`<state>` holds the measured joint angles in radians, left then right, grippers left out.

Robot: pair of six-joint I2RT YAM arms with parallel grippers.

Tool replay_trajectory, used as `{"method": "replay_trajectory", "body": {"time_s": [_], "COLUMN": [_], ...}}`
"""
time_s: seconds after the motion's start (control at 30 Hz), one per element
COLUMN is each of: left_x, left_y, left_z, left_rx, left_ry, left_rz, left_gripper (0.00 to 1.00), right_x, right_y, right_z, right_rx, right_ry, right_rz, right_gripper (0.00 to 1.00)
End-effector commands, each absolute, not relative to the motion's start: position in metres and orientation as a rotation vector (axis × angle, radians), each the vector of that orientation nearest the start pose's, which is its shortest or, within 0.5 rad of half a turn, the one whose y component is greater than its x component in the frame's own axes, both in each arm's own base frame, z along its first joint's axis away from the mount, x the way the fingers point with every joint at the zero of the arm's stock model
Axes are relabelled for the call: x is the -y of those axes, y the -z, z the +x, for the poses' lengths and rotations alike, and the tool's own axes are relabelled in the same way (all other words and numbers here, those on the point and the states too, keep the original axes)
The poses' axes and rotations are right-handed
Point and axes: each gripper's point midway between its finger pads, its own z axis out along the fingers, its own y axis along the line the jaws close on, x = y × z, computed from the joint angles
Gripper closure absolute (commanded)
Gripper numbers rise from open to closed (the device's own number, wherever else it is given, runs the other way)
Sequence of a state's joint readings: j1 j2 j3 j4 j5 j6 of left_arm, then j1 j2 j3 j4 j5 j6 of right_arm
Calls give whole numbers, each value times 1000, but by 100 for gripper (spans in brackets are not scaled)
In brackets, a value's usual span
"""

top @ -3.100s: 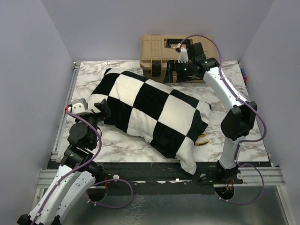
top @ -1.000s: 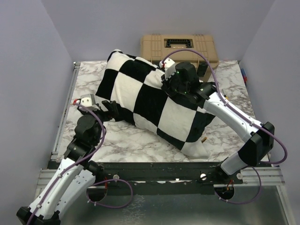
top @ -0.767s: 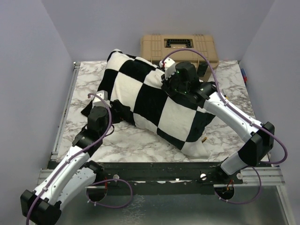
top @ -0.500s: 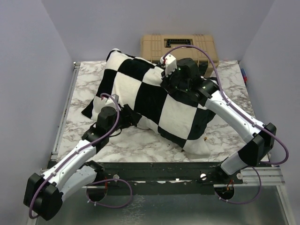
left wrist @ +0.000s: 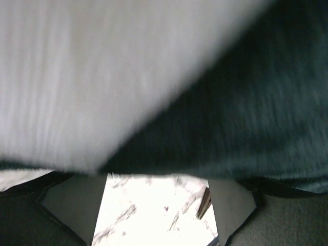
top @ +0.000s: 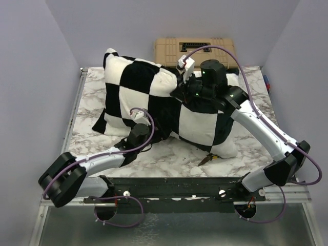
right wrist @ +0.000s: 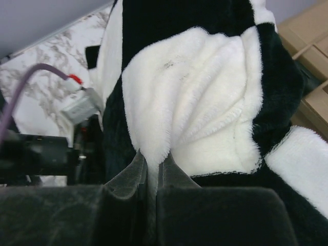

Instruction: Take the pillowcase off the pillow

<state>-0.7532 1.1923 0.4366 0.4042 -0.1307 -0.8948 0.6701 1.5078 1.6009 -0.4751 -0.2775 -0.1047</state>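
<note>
The black and white checkered pillowcase is hoisted off the table, bulging and tilted. The pillow stays hidden inside it. At the cover's top my right gripper is shut on a pinched fold of white plush, its fingertips pressed together around the fold. My left arm lies low across the table. My left gripper reaches under the raised lower edge of the cover. In the left wrist view the cloth fills the top, and the left gripper stands open over bare marble, holding nothing.
A tan toolbox stands behind the pillowcase at the back edge. A small dark and orange object lies on the marble table under the cover's right corner. Grey walls close in on both sides.
The right gripper has pulled the pillowcase higher and its left corner has swung up and back. The left arm has stretched forward and right, low under the cover's edge, its jaws narrowing slightly.
</note>
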Motion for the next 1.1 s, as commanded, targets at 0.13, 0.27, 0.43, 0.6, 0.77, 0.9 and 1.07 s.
{"method": "replay_trajectory", "body": {"time_s": [0.13, 0.27, 0.43, 0.6, 0.77, 0.9, 1.07], "left_x": [290, 299, 297, 295, 285, 273, 243], "left_y": [-176, -183, -140, -84, -72, -79, -99], "left_z": [329, 352, 355, 341, 328, 311, 282], "left_rx": [-1725, -1693, -1775, -1905, -1941, -1939, -1922], "left_ry": [955, 862, 769, 753, 752, 791, 820], "left_rz": [-432, -379, -355, -371, -374, -381, -415], "left_gripper": [24, 23, 22, 22, 22, 22, 22], "right_x": [-332, -327, -323, -324, -319, -316, -312], "right_y": [-433, -405, -325, -251, -217, -211, -212], "right_z": [233, 223, 216, 201, 194, 191, 192], "right_rx": [-1377, -1435, -1643, -1846, -1951, -1990, -2045], "right_ry": [-1007, -1043, -1094, -1215, -1244, -1248, -1220], "right_rz": [-1067, -1063, -1022, -976, -903, -880, -849], "right_gripper": [96, 96, 96, 97, 98, 95, 90]}}
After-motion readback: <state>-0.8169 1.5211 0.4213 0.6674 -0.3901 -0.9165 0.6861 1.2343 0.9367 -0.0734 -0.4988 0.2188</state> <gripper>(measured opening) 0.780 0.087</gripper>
